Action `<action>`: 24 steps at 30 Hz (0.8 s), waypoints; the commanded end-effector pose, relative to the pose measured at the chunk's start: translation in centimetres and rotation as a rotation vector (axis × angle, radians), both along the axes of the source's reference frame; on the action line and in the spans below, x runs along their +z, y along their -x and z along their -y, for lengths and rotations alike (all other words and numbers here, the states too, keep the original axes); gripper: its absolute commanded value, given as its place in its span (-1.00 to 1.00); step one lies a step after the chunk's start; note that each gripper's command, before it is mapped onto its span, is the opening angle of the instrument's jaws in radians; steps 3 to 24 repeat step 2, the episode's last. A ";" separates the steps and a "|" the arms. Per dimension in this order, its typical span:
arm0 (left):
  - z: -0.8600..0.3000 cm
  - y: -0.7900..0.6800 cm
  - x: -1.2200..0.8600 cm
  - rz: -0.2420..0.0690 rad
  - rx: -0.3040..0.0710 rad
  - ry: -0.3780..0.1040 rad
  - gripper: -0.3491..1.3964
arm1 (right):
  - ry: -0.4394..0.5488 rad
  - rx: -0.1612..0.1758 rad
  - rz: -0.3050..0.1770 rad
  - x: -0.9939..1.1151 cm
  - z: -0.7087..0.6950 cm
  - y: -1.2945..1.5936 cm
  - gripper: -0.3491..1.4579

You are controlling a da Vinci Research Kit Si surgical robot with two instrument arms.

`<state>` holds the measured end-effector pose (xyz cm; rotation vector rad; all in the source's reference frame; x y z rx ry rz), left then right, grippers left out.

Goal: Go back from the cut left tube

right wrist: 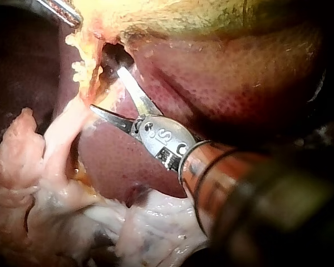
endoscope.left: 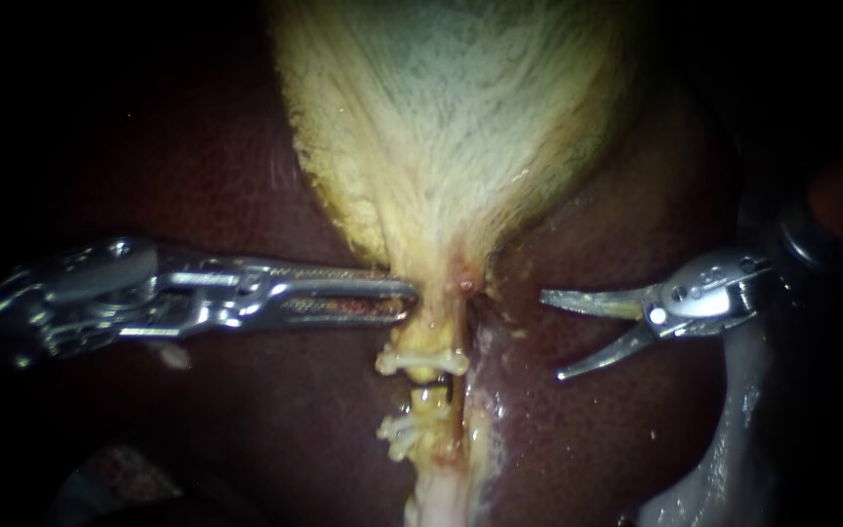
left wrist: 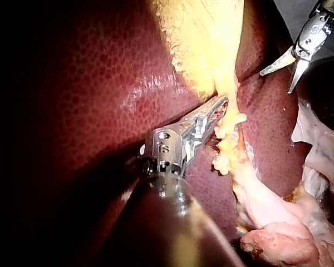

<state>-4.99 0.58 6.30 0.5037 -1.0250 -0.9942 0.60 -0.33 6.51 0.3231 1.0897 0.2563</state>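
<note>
The liver fills most of the endoscope view, dark red and wet. The gallbladder sits on top of it, yellow-green, and narrows to a thin neck in the middle.

My left instrument comes in flat from the left. As far as I can see, its jaws are pinched together on the edge of that neck, so it's the one keeping things taut.

My right instrument has its two curved blades spread wide with nothing between them. It sits off to the side of the neck, over bare liver and clear of the tissue.

The cut left tube runs down from the neck. There's a white upper clip on the gallbladder side and a lower clip on the stump, with a small gap between them where the tube is parted.

Handling-wise, I'd guess the tube is about as delicate as it gets: thin, soft, slimy, no stiffness at all, and only those little clips are keeping the ends shut. I wouldn't grab the tube or the clips at all. If anything needs holding, the thicker neck above the upper clip looks like the spot.

For backing out, I'd draw the open blades straight away, since they're sharp and a pale strand runs just beside the tube.
</note>
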 end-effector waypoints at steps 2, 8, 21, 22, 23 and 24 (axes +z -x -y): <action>0.00 0.00 0.00 0.000 0.000 0.000 -1.00 | -0.003 0.002 0.000 -0.01 0.00 0.01 0.97; 0.00 0.00 0.00 0.000 0.000 0.000 -1.00 | -0.003 0.002 0.000 -0.01 0.00 0.01 0.97; 0.00 0.00 0.00 0.000 0.000 0.000 -1.00 | -0.003 0.002 0.000 -0.01 0.00 0.01 0.97; 0.00 0.00 0.00 0.000 0.000 0.000 -1.00 | -0.003 0.002 0.000 -0.01 0.00 0.01 0.97; 0.00 0.00 0.00 0.000 0.000 0.000 -1.00 | -0.003 0.002 0.000 -0.01 0.00 0.01 0.97; 0.00 0.00 0.00 0.000 0.000 0.000 -1.00 | -0.003 0.002 0.000 -0.01 0.00 0.01 0.97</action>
